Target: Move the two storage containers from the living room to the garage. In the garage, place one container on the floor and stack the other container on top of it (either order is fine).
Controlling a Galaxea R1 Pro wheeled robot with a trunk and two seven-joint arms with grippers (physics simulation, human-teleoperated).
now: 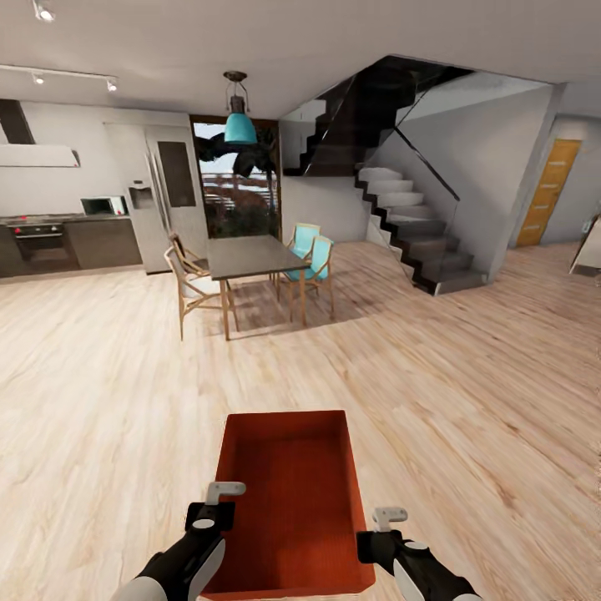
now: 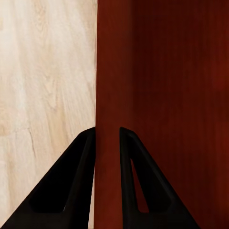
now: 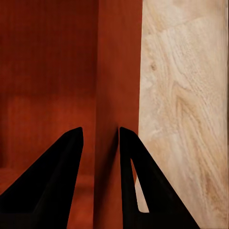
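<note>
One orange-red storage container (image 1: 288,501), an open-top bin with low walls, is carried low in front of me above the light wood-plank floor (image 1: 467,401). My left gripper (image 1: 222,496) is shut on its left wall (image 2: 107,71), one finger inside and one outside. On the opposite side, my right gripper (image 1: 386,517) clamps the right wall (image 3: 119,71) the same way. The container is empty inside. The garage is out of view.
Ahead stands a dark dining table (image 1: 250,255) with wooden and teal chairs (image 1: 313,255). A staircase (image 1: 409,225) rises at the right, with an orange door (image 1: 547,192) beyond it. A kitchen with a fridge (image 1: 167,196) lines the left back wall.
</note>
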